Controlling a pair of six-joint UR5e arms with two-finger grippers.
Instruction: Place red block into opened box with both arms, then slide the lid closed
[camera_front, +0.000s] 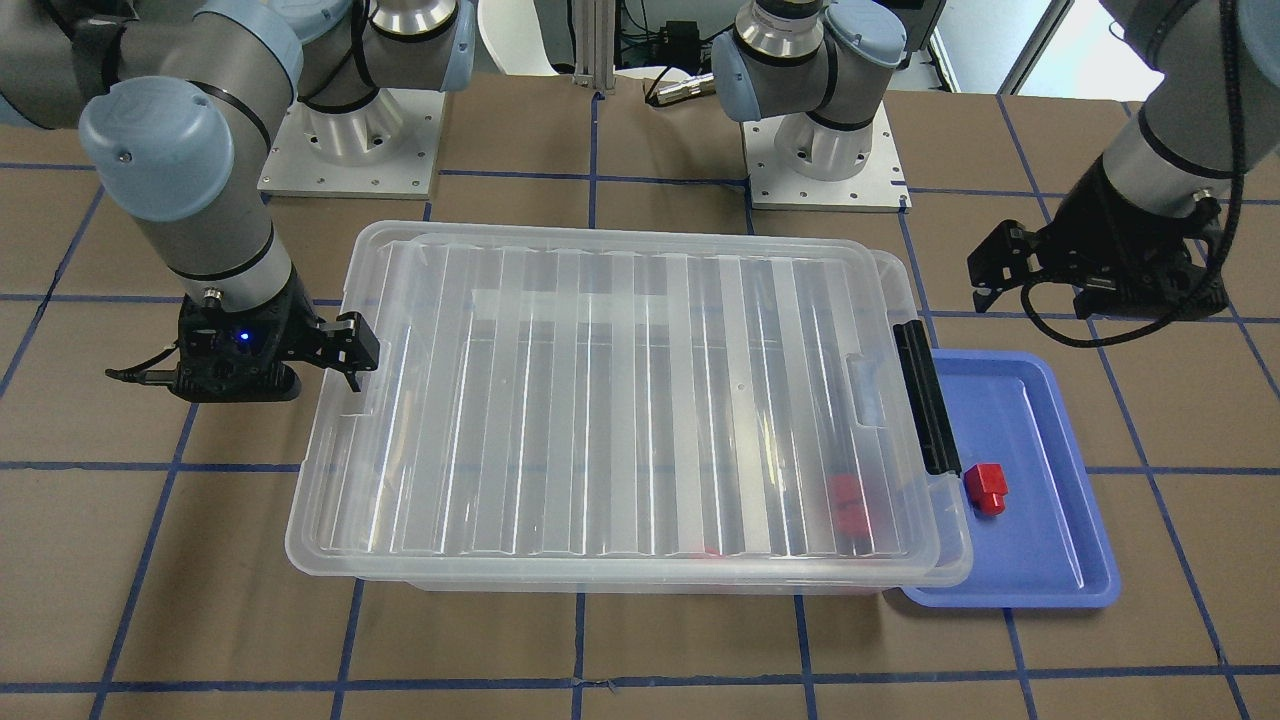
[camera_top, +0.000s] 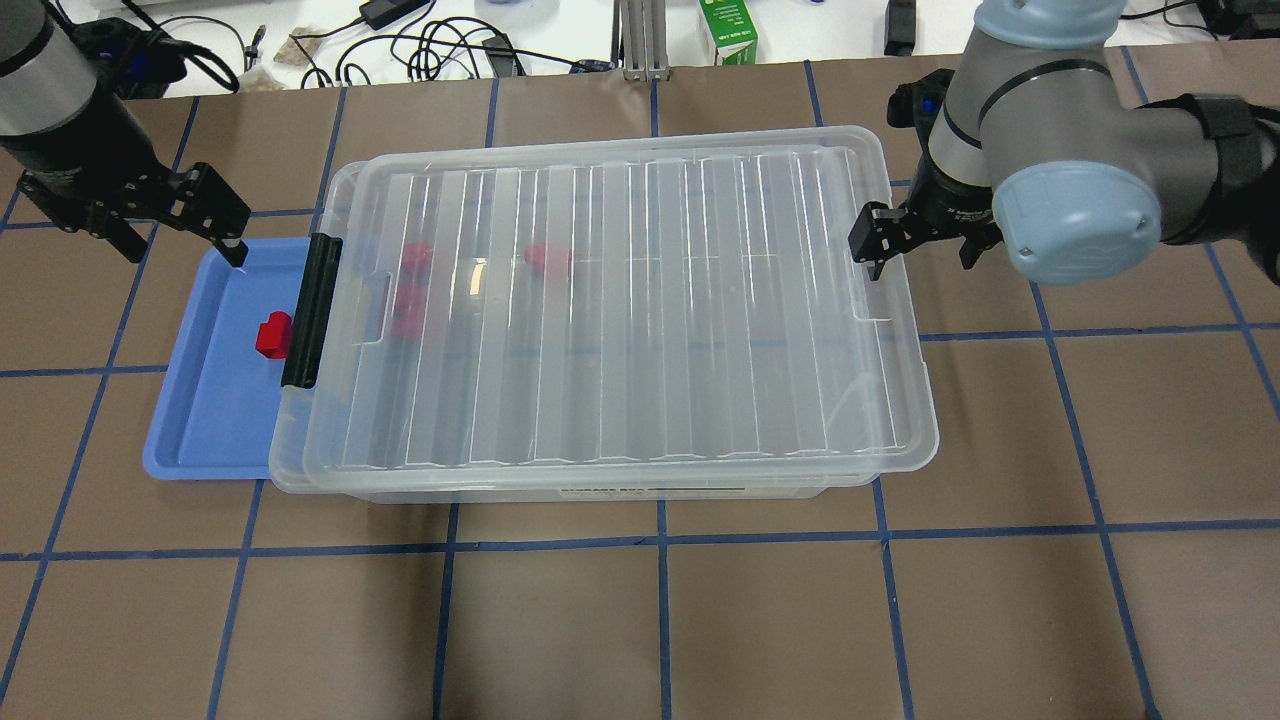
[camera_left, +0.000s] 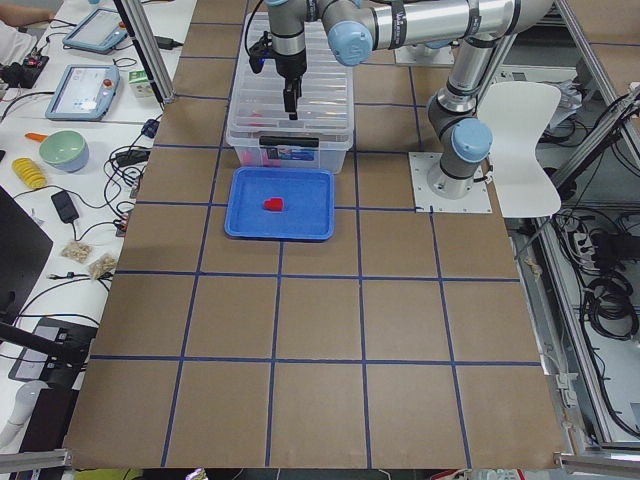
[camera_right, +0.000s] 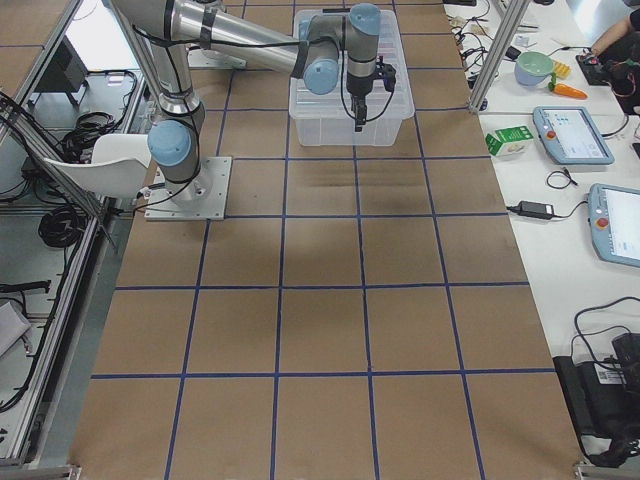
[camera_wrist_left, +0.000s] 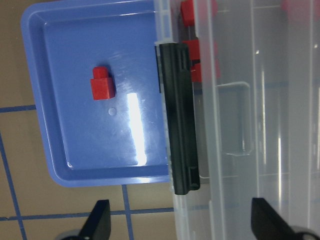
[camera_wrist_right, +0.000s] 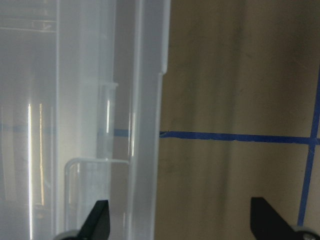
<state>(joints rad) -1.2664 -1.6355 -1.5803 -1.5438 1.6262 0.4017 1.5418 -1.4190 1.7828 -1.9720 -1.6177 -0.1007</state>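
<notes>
The clear box (camera_top: 600, 490) stands mid-table with the ridged lid (camera_top: 640, 300) lying over nearly all of it. Only a narrow strip of rim shows at the black latch (camera_top: 310, 310) end. Through the lid I see four red blocks (camera_top: 548, 259) inside. Another red block (camera_top: 272, 334) (camera_wrist_left: 102, 84) lies in the blue tray (camera_top: 190, 420) beside the latch. My left gripper (camera_top: 185, 250) (camera_wrist_left: 182, 225) hovers open and empty above the tray's far corner. My right gripper (camera_top: 915, 250) (camera_wrist_right: 182, 225) is open at the box's other short end, one finger over the lid's edge and one over the table.
The blue tray (camera_front: 1040, 590) butts against the box's latch end. The arm bases (camera_front: 825, 170) are bolted behind the box. Cables and a green carton (camera_top: 730, 30) lie beyond the table's far edge. Brown table surface with blue tape lines (camera_top: 660, 620) stretches in front of the box.
</notes>
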